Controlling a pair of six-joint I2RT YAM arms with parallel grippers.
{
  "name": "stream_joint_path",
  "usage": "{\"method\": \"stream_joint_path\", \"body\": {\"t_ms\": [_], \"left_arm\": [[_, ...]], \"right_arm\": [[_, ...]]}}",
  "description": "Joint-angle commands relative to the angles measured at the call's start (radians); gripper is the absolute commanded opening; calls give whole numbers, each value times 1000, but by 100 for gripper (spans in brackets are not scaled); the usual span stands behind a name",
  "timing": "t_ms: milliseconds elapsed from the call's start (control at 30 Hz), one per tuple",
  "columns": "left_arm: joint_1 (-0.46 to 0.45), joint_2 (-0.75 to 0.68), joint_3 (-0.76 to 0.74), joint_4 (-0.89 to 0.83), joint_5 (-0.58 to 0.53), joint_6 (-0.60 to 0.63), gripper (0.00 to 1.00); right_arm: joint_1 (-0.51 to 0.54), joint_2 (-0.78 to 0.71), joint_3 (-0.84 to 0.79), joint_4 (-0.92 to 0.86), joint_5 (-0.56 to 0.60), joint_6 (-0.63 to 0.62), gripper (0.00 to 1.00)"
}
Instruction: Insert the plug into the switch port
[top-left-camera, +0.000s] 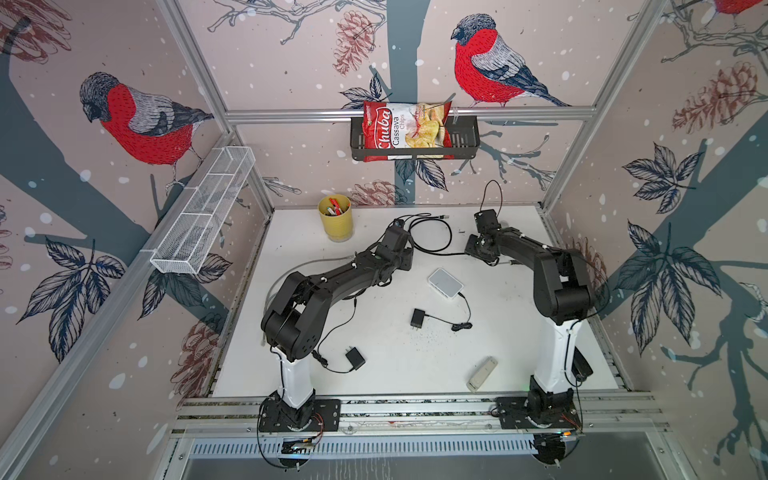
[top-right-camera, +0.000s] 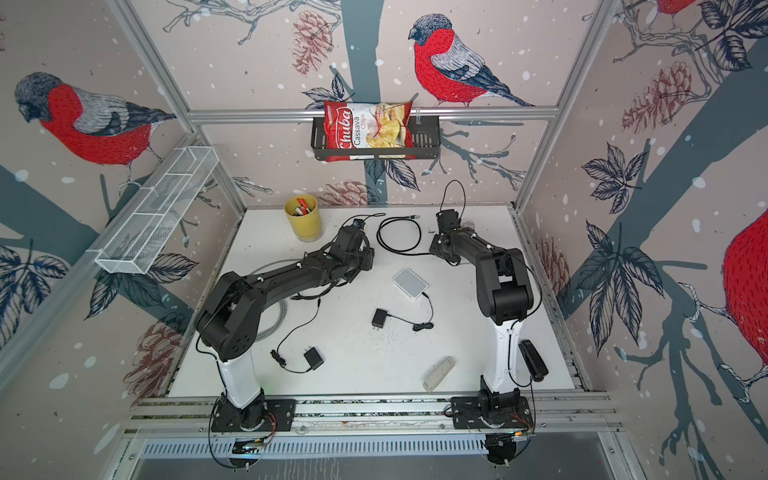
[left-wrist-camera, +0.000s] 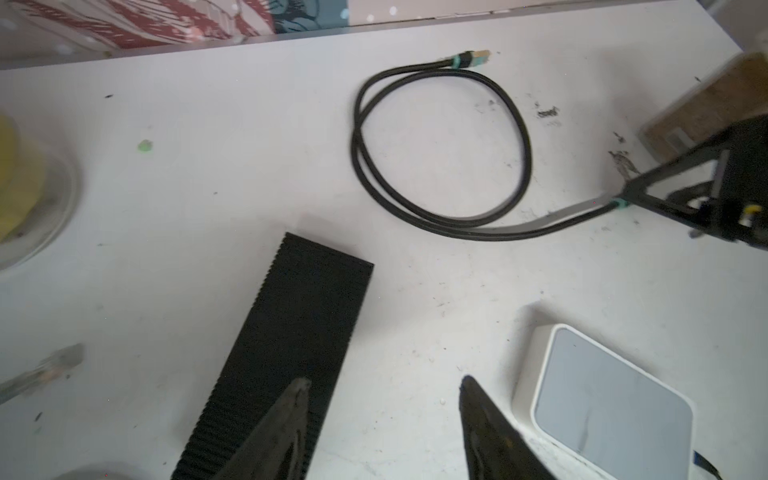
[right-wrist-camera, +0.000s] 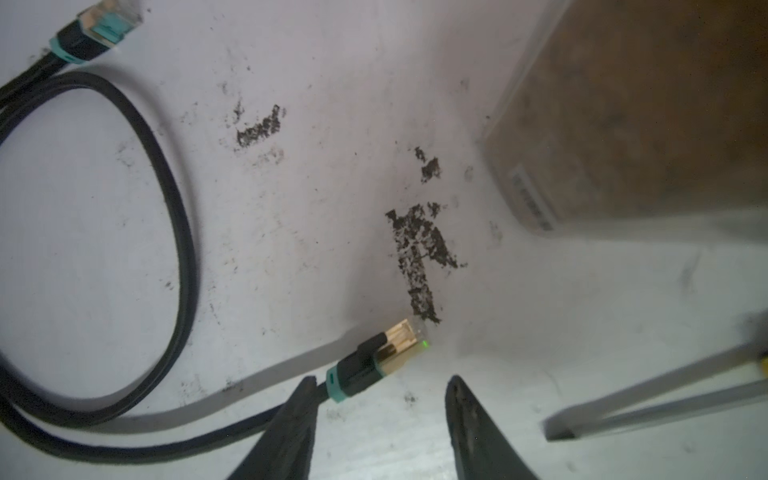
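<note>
The left arm (top-left-camera: 328, 286) and right arm (top-left-camera: 557, 278) are black with white lower columns.

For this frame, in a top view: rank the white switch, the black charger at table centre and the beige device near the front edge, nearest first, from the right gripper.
From the right gripper:
1. White switch, mid-table, just toward the bases.
2. Black charger, centre, farther forward.
3. Beige device, by the front edge.

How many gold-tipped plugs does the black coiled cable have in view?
2. One plug sits just beyond the right pincer; the other plug lies on the far side of the coil. Neither is hidden.
</note>
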Motion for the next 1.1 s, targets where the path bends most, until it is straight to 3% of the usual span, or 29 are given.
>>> {"method": "stream_joint_path", "body": {"t_ms": [0, 200, 367, 500, 600, 833, 1067], "left_arm": [[2, 14, 34, 6, 116, 97, 56], [2, 60, 104, 15, 190, 176, 50], [2, 94, 148, 12, 298, 282, 43], [2, 129, 169, 20, 450, 429, 35], [0, 180, 216, 38, 549, 468, 34], [-40, 376, 458, 2, 531, 418, 41], [-53, 477, 524, 48, 560, 328, 40]], "right_arm": [[-6, 15, -2, 38, -17, 32, 52], [-12, 45, 8, 51, -52, 42, 52], [-11, 72, 11, 42, -58, 35, 37], [-11, 45, -36, 76, -96, 27, 26], [-6, 11, -77, 107, -111, 32, 23], [6, -96, -206, 235, -154, 135, 22], [27, -150, -267, 344, -153, 257, 20]]}}
